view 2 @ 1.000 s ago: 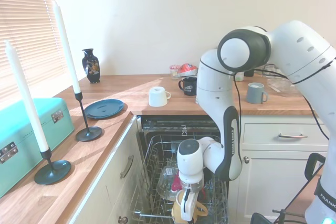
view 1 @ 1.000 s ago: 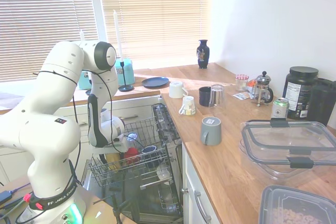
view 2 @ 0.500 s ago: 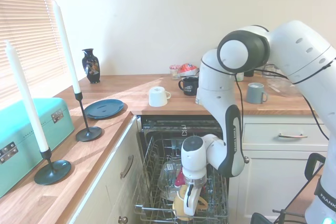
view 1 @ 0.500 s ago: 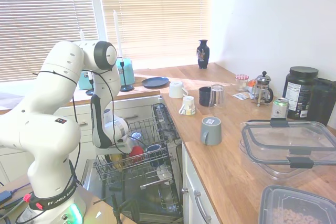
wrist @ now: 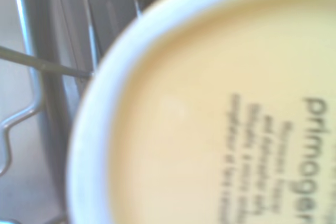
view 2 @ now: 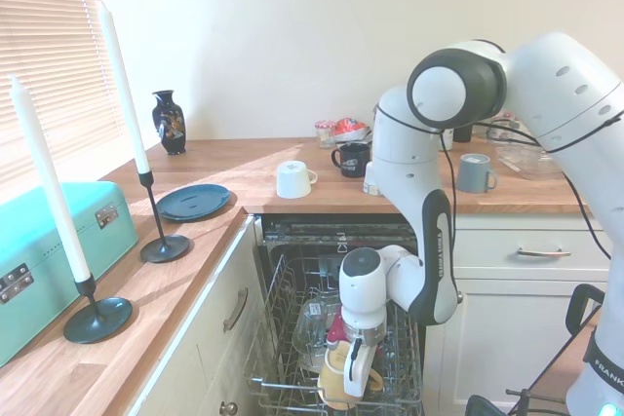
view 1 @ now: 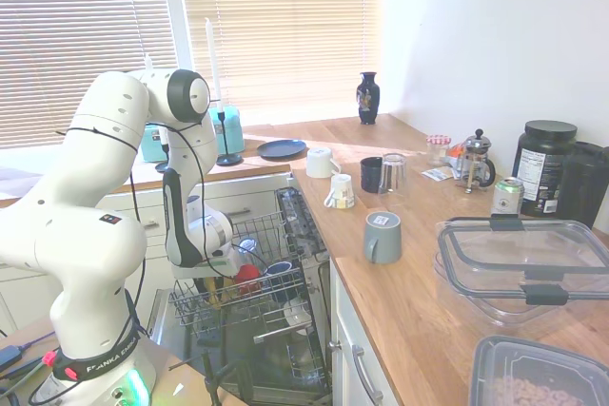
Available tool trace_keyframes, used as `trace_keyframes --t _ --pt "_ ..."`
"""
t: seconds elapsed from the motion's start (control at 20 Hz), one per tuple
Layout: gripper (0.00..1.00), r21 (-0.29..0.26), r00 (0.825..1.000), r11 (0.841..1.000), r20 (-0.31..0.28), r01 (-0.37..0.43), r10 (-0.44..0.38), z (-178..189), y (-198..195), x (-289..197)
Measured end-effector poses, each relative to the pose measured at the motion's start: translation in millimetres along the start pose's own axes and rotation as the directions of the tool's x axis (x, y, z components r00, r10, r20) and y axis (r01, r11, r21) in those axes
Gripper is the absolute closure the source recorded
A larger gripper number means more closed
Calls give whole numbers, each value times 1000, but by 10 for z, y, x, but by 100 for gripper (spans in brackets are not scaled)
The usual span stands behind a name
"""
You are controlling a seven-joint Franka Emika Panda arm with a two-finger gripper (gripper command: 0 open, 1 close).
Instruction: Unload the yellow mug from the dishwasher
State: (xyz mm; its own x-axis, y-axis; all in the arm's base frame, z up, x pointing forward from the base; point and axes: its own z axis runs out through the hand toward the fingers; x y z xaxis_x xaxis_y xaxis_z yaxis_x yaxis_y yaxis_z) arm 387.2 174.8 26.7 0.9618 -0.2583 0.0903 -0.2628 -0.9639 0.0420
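Second exterior view shows the yellow mug (view 2: 334,379) lifted a little higher than a moment ago, now just above the wire rack (view 2: 283,338) of the dishwasher (view 2: 331,236), base up (its printed underside fills the wrist view). The hand (view 2: 353,384) is clamped on its handle. Judging by this, extraction has begun; the table (view 2: 244,168) awaits.

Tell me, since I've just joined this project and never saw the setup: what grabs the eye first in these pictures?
The big white arm folds down into the open dishwasher, its pincer around the yellow mug just above the wire rack. Two tall white candles stand on the wooden counter beside a teal box.
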Motion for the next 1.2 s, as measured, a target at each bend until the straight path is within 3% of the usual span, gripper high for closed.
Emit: trace_keyframes --t 0.55,1.2 --pt "100 9 1000 1000 -11 -1 1 -84 -45 -21" --pt "100 30 992 998 -117 -49 52 -1063 -51 -94"
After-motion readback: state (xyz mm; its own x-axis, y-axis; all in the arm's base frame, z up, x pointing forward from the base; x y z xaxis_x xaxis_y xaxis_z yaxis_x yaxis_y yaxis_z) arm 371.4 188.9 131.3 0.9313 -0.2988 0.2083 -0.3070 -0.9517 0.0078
